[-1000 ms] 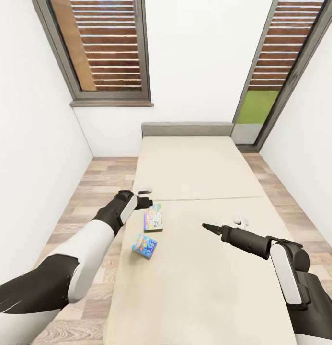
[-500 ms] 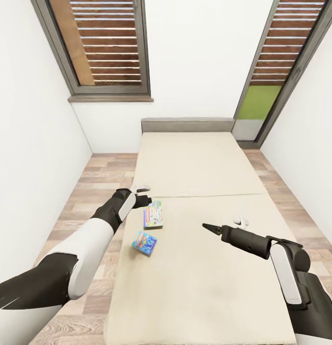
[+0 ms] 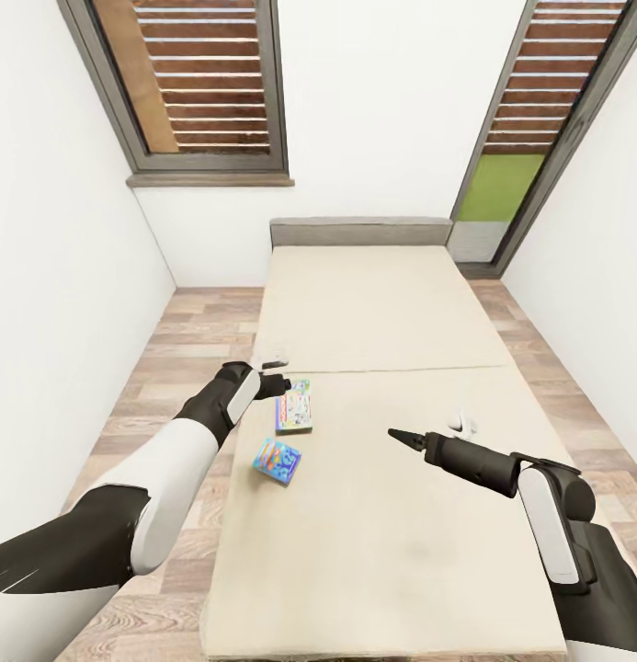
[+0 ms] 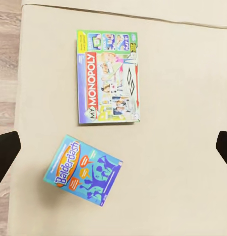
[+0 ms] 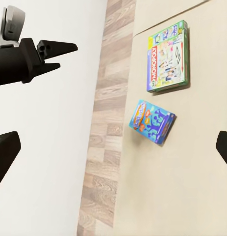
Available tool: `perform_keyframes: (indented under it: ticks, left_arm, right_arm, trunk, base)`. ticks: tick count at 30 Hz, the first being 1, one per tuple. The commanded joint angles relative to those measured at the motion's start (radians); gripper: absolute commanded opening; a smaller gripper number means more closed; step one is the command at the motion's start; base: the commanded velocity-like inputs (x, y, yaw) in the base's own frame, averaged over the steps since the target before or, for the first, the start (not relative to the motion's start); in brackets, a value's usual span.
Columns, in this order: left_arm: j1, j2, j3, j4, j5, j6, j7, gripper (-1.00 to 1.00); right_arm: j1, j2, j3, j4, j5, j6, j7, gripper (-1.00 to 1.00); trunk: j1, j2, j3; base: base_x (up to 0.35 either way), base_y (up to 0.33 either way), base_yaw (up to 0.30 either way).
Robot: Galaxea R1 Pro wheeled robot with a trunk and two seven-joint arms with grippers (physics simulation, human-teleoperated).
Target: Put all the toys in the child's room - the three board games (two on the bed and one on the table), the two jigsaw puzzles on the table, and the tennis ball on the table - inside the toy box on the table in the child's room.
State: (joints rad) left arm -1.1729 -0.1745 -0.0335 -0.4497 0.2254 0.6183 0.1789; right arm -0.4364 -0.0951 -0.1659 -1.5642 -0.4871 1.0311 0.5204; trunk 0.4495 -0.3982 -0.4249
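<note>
Two board games lie on the beige bed [image 3: 373,313] near its left edge: a Monopoly box [image 3: 293,406] [image 4: 108,77] [image 5: 166,56] and, nearer to me, a blue Balderdash box [image 3: 278,460] [image 4: 83,169] [image 5: 153,121]. My left gripper [image 3: 279,384] [image 4: 113,147] [image 5: 57,55] hovers open above the bed's left edge, just beside the Monopoly box, looking down on both games. Open and empty, my right gripper [image 3: 396,434] [image 5: 113,147] hangs over the middle of the bed, to the right of the games. The toy box, table, puzzles and tennis ball are out of view.
A strip of wood-plank floor [image 3: 171,368] runs between the bed and the white left wall [image 3: 61,276]. A grey headboard [image 3: 359,230] stands at the far end. A shuttered window [image 3: 208,92] and a glazed door [image 3: 511,175] are behind it.
The whole picture has slid upward a little, so the camera moved; the bed's near edge now shows. Both arms hold their pose and the games lie as before.
</note>
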Motion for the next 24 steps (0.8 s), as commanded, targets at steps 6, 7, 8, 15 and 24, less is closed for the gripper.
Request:
perform_keyframes:
  ticks: [6,7,8,15,24]
  left_arm:
    - [-0.001,0.000,-0.003,-0.001,0.009,0.003,0.008,1.00]
    - [-0.001,0.000,-0.004,-0.001,0.009,0.002,0.008,1.00]
    - [-0.001,0.000,-0.004,-0.001,0.009,0.003,0.008,1.00]
    - [-0.001,0.000,-0.006,-0.001,0.008,0.002,0.008,1.00]
    - [-0.001,0.000,-0.006,-0.001,0.007,0.002,0.008,1.00]
  right_arm:
    - [-0.001,0.000,-0.001,-0.001,0.007,0.004,0.009,1.00]
    - [-0.001,0.000,-0.001,-0.001,0.007,0.004,0.009,1.00]
    - [-0.001,0.000,-0.001,-0.001,0.007,0.004,0.009,1.00]
    - [-0.001,0.000,-0.002,-0.001,0.007,0.004,0.009,1.00]
    - [-0.001,0.000,-0.001,-0.001,0.007,0.005,0.009,1.00]
  trunk:
    - [0.000,-0.002,-0.012]
    - [0.000,-0.002,-0.013]
    - [0.000,-0.002,-0.015]
    - [0.000,-0.002,-0.026]
    - [0.000,-0.002,-0.041]
  base:
    - [0.000,0.000,0.000]
    - [0.000,0.000,0.000]
    - [0.000,0.000,0.000]
    - [0.000,0.000,0.000]
    - [0.000,0.000,0.000]
